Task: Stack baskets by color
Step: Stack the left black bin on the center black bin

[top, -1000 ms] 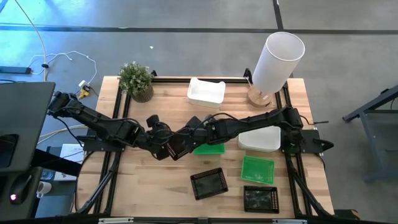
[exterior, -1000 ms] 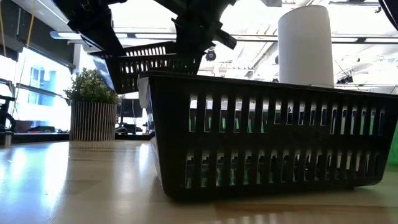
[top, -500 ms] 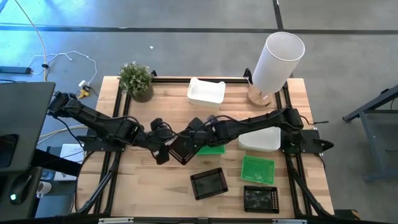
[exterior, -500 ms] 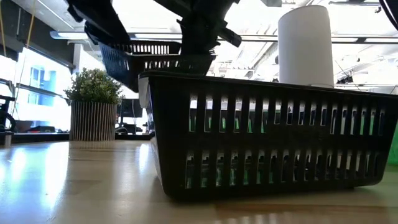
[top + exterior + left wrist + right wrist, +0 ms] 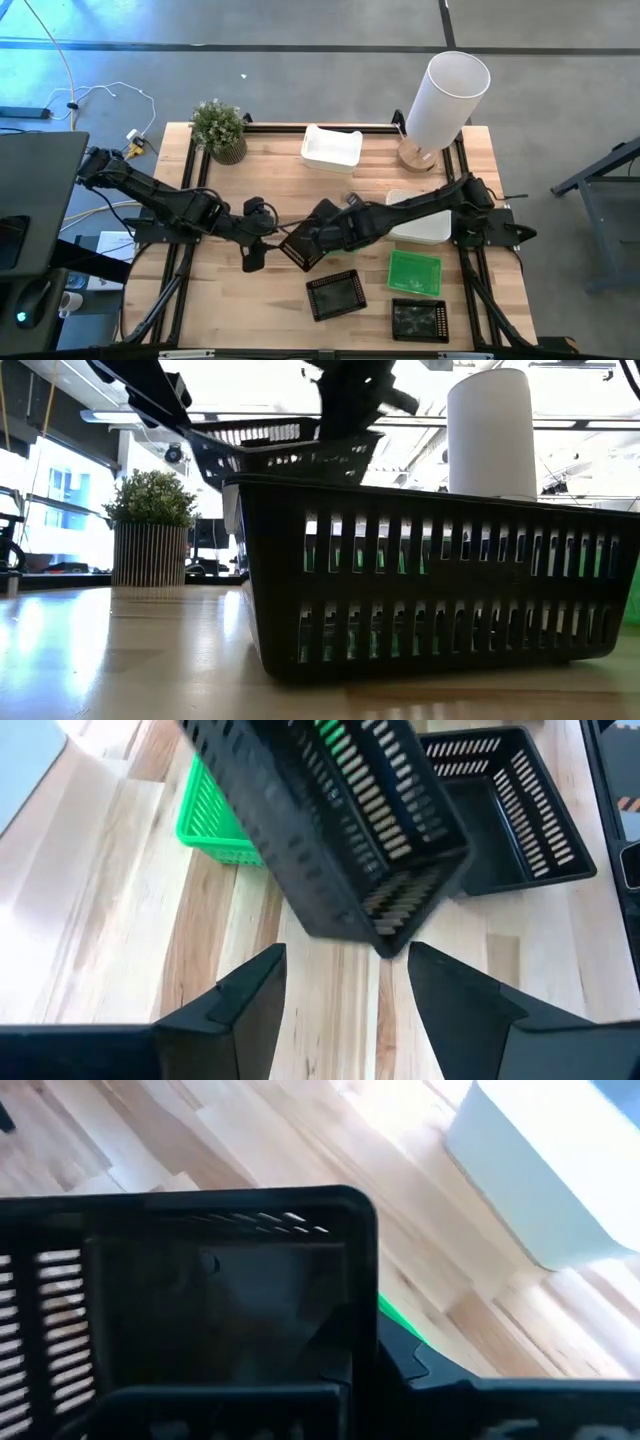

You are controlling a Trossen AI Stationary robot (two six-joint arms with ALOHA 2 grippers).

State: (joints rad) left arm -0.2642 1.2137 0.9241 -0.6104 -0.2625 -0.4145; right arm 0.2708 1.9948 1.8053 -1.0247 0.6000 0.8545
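Light wooden table [image 5: 270,160], white baskets [image 5: 331,148], green basket [image 5: 414,272], black baskets [image 5: 336,294], potted plant [image 5: 219,128], white cylinder [image 5: 445,95]

Beside the right tool [image 5: 318,243], the slotted black plastic basket [image 5: 330,830] looks matt; the pale planked wooden desk [image 5: 130,920] shows a smooth, faintly glossy finish.

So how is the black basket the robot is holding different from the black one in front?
The held black basket hangs tilted in the air, pinched by the right tool; the front black basket sits flat on the table, and no tool touches it. The left tool stands open, apart from both. Both are black with slotted walls.
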